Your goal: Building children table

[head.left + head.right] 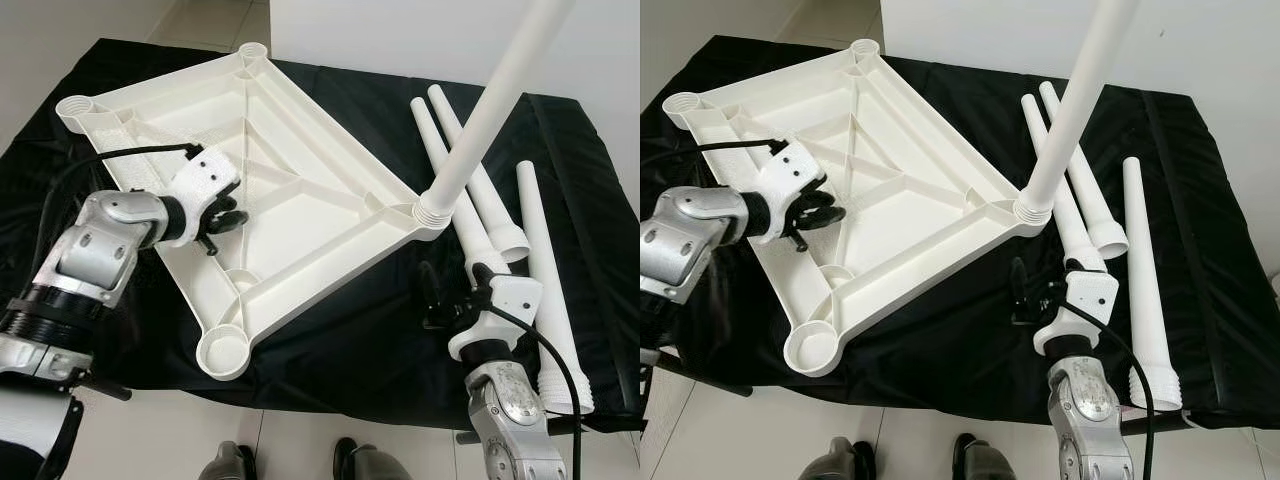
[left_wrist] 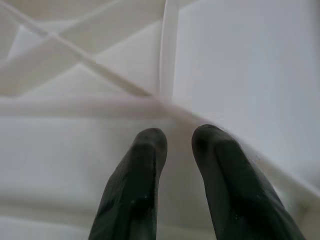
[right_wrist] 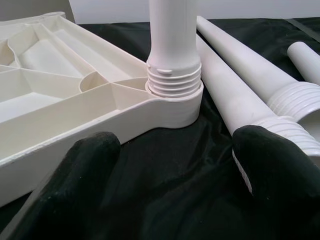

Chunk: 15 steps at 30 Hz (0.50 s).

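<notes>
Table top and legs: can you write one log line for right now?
table top upside down | one leg in corner socket | three legs loose | left hand on top | right hand open

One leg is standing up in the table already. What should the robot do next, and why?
Probably the right gripper, open and empty, should reach to the nearest loose leg on the cloth and close on it. One leg stands in a corner socket, three lie loose, and three sockets are bare. The left gripper rests on the tabletop.
</notes>
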### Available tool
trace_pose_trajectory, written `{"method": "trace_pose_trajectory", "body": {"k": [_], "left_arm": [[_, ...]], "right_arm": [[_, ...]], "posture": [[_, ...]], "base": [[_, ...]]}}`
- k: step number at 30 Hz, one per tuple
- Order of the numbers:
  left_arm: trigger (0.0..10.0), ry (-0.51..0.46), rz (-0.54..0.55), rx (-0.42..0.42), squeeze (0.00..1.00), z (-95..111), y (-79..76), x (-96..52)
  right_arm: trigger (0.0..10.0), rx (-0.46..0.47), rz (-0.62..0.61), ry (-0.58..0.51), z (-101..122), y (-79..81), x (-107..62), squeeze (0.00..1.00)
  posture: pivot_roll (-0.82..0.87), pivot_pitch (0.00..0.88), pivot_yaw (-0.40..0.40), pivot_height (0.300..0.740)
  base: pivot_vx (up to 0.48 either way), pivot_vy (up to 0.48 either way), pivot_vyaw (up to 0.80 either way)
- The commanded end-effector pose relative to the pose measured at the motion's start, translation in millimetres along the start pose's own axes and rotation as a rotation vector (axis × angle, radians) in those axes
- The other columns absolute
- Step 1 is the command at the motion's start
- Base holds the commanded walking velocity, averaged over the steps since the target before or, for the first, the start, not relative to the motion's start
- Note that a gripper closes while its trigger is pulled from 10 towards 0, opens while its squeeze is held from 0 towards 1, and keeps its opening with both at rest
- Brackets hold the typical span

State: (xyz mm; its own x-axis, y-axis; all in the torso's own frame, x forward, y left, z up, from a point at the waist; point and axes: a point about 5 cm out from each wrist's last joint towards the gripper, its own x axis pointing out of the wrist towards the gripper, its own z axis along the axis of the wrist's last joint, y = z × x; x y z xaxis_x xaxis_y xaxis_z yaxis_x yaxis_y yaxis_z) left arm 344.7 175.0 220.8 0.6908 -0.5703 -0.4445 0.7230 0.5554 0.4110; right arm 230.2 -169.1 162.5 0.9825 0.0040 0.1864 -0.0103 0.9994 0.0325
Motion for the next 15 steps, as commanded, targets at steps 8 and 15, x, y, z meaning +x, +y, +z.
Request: {"method": "trace_pose_trajectory", "body": {"k": [8, 15], "left_arm": [[10.0, 0.057, -0.029, 0.046, 0.00, -11, -7.3, -3.2], [10.0, 0.019, -0.177, 0.059, 0.00, -5, -42.8, 13.0]], "right_arm": [[10.0, 0.000, 0.012, 0.015, -1, -0.2, -0.9, 0.00], [10.0, 0.000, 0.016, 0.014, -1, -0.1, 0.6, 0.00]], "posture": [[0.00, 0.205, -0.030, 0.740], [0.00, 0.203, -0.032, 0.740]], "base": [[0.000, 0.000, 0.00], [0.000, 0.000, 0.00]]}}
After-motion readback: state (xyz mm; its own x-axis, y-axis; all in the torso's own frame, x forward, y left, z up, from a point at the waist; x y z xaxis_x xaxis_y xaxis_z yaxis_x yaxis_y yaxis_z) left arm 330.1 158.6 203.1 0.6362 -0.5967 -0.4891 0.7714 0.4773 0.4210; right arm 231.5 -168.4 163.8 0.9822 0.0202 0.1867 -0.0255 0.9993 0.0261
